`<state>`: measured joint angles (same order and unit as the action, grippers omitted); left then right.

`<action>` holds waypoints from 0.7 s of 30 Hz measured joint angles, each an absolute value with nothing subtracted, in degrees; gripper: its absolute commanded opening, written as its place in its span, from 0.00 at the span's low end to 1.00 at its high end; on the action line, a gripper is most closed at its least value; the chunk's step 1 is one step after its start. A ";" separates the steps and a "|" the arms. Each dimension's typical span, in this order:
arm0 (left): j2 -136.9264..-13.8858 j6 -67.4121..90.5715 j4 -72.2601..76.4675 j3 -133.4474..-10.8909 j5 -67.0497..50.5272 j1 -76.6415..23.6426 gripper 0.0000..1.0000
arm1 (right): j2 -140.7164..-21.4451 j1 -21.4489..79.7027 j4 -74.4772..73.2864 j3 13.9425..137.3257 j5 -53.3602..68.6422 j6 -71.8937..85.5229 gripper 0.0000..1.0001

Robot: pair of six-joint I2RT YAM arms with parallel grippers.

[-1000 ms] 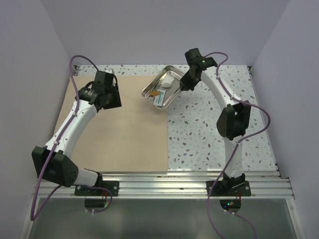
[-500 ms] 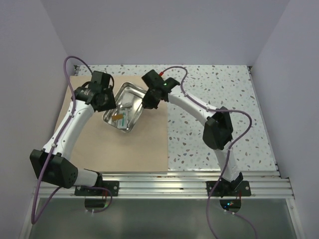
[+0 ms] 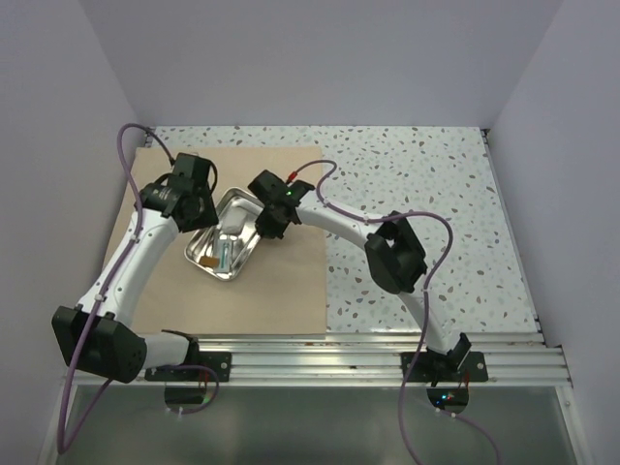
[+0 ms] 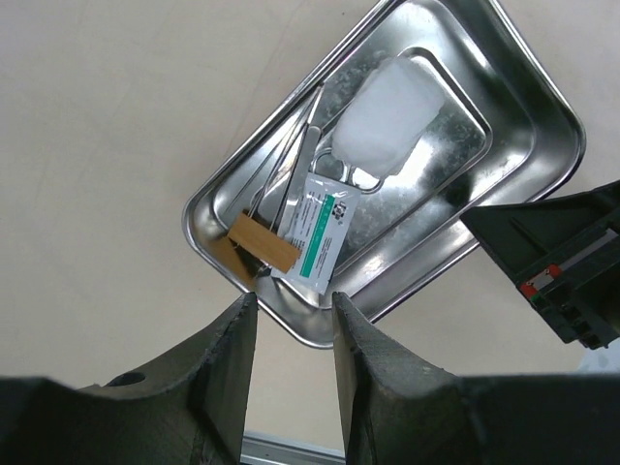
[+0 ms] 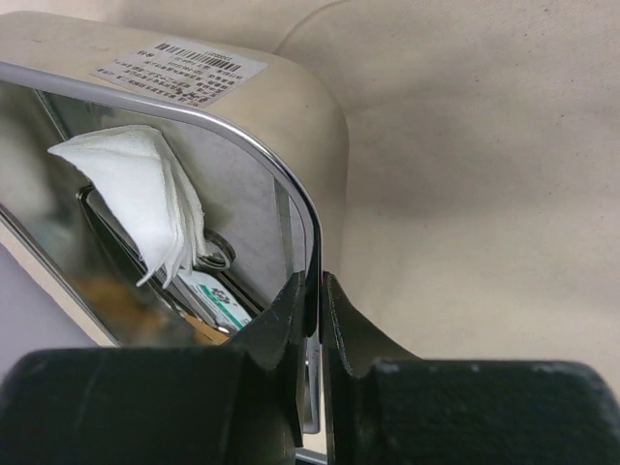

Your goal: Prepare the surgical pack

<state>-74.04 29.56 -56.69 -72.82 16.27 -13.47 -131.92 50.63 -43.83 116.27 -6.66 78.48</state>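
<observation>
My right gripper (image 5: 312, 286) is pressed together on the rim of the steel tray (image 3: 225, 247), pinching the thin wall at the tray's far right end with one finger inside and one outside. From that wrist I see the tray's pale outer side, where a printed label (image 5: 179, 70) is stuck. The tray is over about the middle of the tan wrap sheet (image 3: 281, 291), which lies spread flat on the left part of the speckled table (image 3: 436, 194). I cannot tell whether the tray rests on the sheet or hangs just above it. Inside the tray, a folded white gauze (image 4: 387, 116) lies at the end nearer my right gripper. Slim metal instruments (image 4: 300, 165) run lengthwise beside it, a white and green packet (image 4: 318, 237) lies across their lower part, and a tan strip (image 4: 263, 242) sits in the opposite corner. My left gripper (image 4: 288, 315) hovers at the tray's left side with its fingers spread apart and nothing between them, touching neither tray nor sheet
</observation>
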 measured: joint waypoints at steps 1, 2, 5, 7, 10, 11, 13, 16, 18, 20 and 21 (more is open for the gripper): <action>-74.04 29.58 -56.66 -72.29 16.36 -13.45 0.41 | -132.22 50.63 -43.72 116.27 -6.85 78.89 0.00; -74.04 29.58 -56.64 -71.92 16.36 -13.43 0.41 | -132.57 50.65 -43.64 116.27 -6.92 79.22 0.00; -74.06 29.58 -56.58 -71.48 16.32 -13.28 0.41 | -133.16 50.70 -43.57 116.27 -6.76 80.34 0.15; -74.13 29.58 -56.47 -71.44 16.32 -13.19 0.41 | -133.25 50.78 -43.40 116.27 -6.48 80.82 0.34; -74.17 29.58 -56.31 -71.40 16.32 -13.19 0.41 | -133.25 50.96 -42.59 116.44 -5.72 80.49 0.51; -74.19 29.58 -56.27 -71.37 16.32 -13.19 0.41 | -133.25 50.98 -42.26 116.46 -5.10 80.07 0.54; -74.37 29.58 -56.23 -71.35 16.34 -13.17 0.41 | -133.25 51.00 -42.11 116.57 -4.49 77.78 0.58; -74.83 29.58 -56.23 -71.35 16.56 -13.13 0.42 | -133.21 50.83 -42.19 117.01 -4.10 71.40 0.72; -75.18 29.58 -56.25 -71.35 16.91 -13.04 0.43 | -132.99 50.41 -42.89 117.43 -4.34 65.49 0.80; -75.37 29.58 -56.29 -71.37 17.19 -12.84 0.43 | -132.88 49.36 -44.42 118.89 -5.52 57.93 0.83; -75.44 29.58 -56.38 -71.46 17.30 -12.73 0.44 | -132.81 48.45 -45.19 119.85 -5.85 53.84 0.84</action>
